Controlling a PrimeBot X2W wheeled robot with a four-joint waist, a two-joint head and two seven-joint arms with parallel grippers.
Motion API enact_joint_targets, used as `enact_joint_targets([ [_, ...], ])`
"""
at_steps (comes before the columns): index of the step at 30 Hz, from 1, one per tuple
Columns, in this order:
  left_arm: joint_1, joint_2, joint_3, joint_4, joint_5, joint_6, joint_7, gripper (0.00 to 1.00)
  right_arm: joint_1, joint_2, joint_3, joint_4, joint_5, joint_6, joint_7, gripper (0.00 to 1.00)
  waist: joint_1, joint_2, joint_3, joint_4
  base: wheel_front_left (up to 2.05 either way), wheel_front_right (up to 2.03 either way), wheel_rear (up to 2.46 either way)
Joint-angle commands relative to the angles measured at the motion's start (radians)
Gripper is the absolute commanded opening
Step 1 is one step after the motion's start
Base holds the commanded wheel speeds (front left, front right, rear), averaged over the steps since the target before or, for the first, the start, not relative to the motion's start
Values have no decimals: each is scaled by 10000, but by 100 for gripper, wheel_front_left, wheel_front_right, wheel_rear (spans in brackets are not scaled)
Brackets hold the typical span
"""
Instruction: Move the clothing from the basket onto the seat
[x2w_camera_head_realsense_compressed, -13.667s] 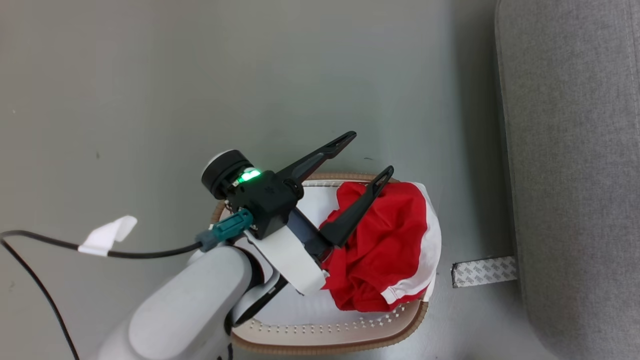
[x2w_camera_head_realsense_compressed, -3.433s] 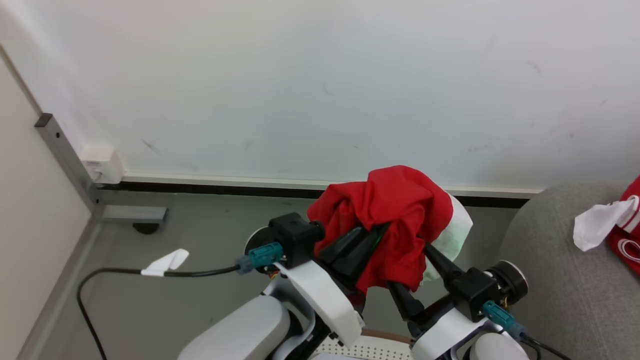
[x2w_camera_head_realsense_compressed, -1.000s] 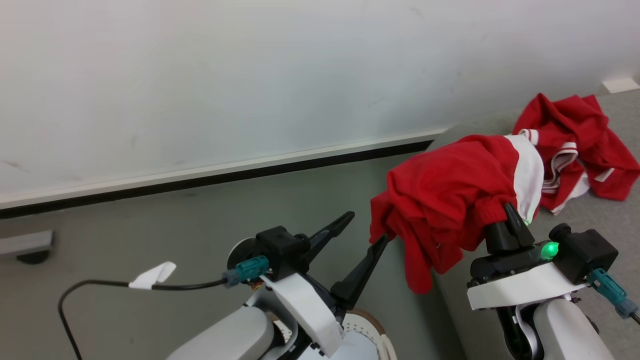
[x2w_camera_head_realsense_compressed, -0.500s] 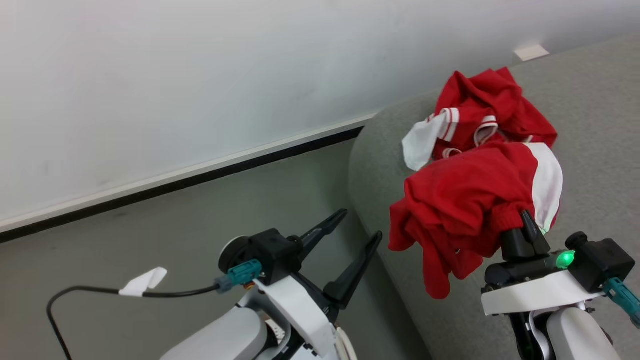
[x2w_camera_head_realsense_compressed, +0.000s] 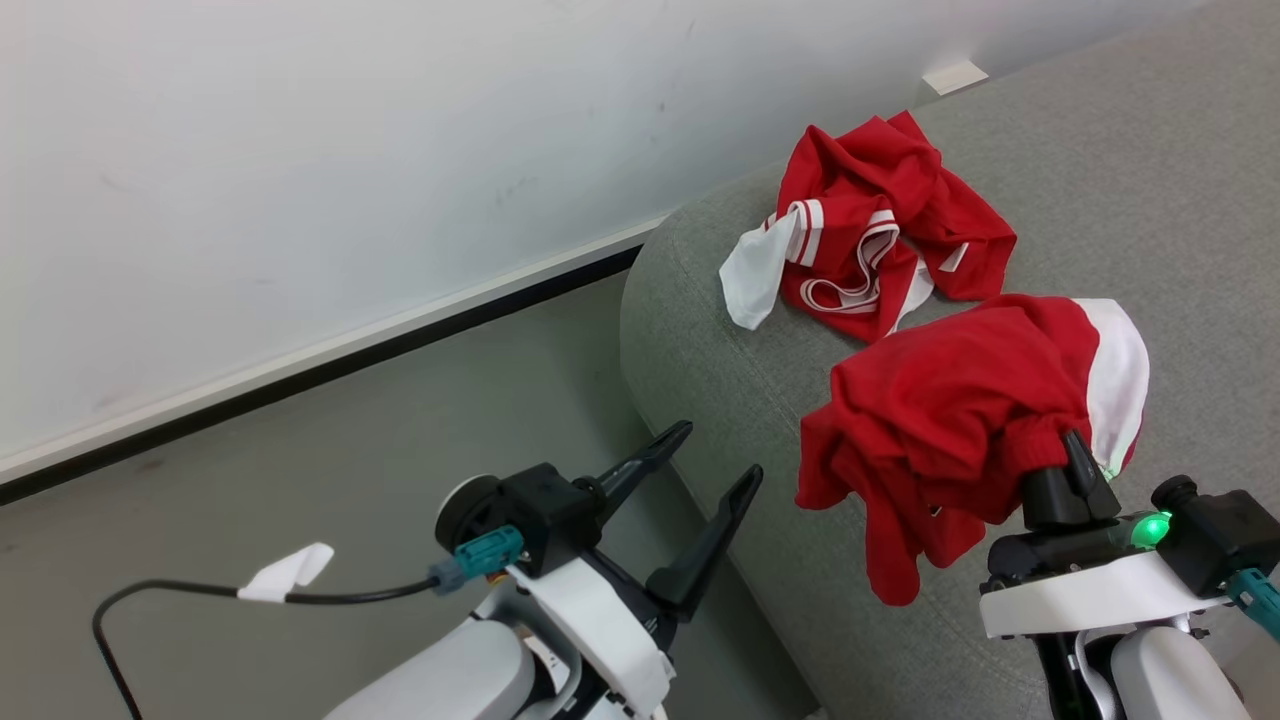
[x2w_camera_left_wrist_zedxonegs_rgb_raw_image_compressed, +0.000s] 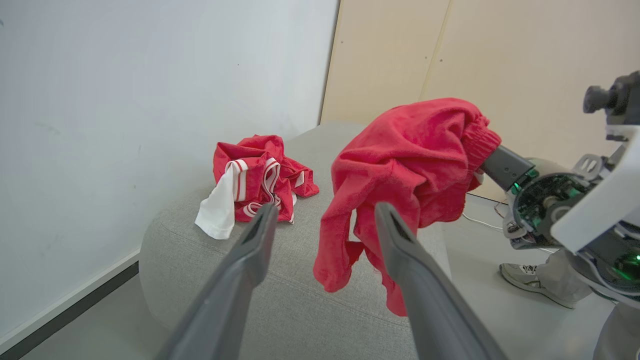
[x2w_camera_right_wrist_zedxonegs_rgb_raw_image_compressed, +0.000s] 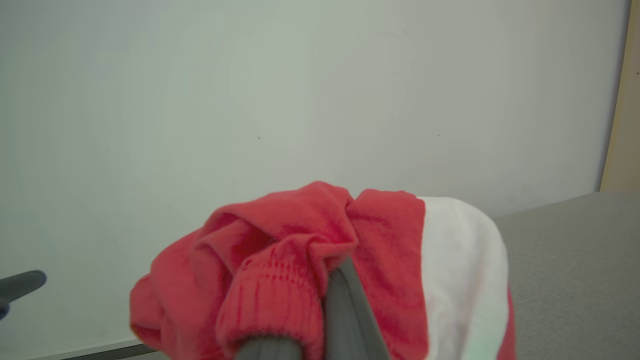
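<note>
The red garment (x2w_camera_head_realsense_compressed: 960, 400) is hanging in a bunched heap off the right tool (x2w_camera_head_realsense_compressed: 1075, 465), its white panel is on the right side and a loose red fold is dangling below the rest. That tool is clamping shut on the cloth, and its two dark fingers are sitting pressed together and disappearing up into the ribbed red waistband. The bundle is hovering over the near, rounded end of the grey seat (x2w_camera_head_realsense_compressed: 1150, 180); whether the lowest fold is brushing the cushion I cannot tell. Just beyond it a second red garment (x2w_camera_head_realsense_compressed: 860, 230) is lying crumpled on the seat's top, showing white stripe trim and a white flap that is spilling toward the seat's edge. The two garments are sitting near each other but apart. Off to the robot's left, the left tool (x2w_camera_head_realsense_compressed: 720, 450) is standing wide open over the grey floor (x2w_camera_head_realsense_compressed: 400, 420) beside the seat, gripping nothing, fingers pointing toward the hanging cloth. A black cable (x2w_camera_head_realsense_compressed: 200, 590) with a white tag is trailing from its wrist. Behind everything the pale wall (x2w_camera_head_realsense_compressed: 350, 150) is running along, and past the seat a person's shoe (x2w_camera_left_wrist_zedxonegs_rgb_raw_image_compressed: 520, 272) is resting on the floor.
</note>
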Motion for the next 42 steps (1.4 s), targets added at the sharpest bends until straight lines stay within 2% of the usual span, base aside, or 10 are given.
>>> enact_joint_targets([
  [1,4,30,-23,-18,112,-15,-43,100,67,-69,-77,-54,56,-23,-37,0,0,-1,39,1,0,0,0],
  [5,-163,21,-50,-93,191,-63,-30,100,-232,-51,-257,-65,620,-23,-37,0,0,-1,267,87,0,0,0],
  [11,-507,182,-128,-360,358,-141,110,100,-1340,-587,-793,32,1284,-23,395,0,0,-1,1115,432,0,0,0],
  [14,-755,323,-162,-542,503,-237,231,100,-1958,-1064,-1265,61,1297,-23,605,0,0,-1,1730,717,0,0,0],
  [20,-1289,546,-315,-972,883,-594,282,100,-2893,-1847,-2680,161,581,-23,987,0,0,-1,2887,1382,0,0,0],
  [28,-1746,668,-318,-1114,1044,-853,192,100,-3649,-2387,-4579,453,-537,-23,1469,0,0,-1,4145,2174,0,0,0],
  [42,-2111,819,-294,-1021,1277,-1072,-52,100,-4496,-4023,-5466,2697,-1686,-23,2917,0,0,-1,5710,3385,0,0,0],
])
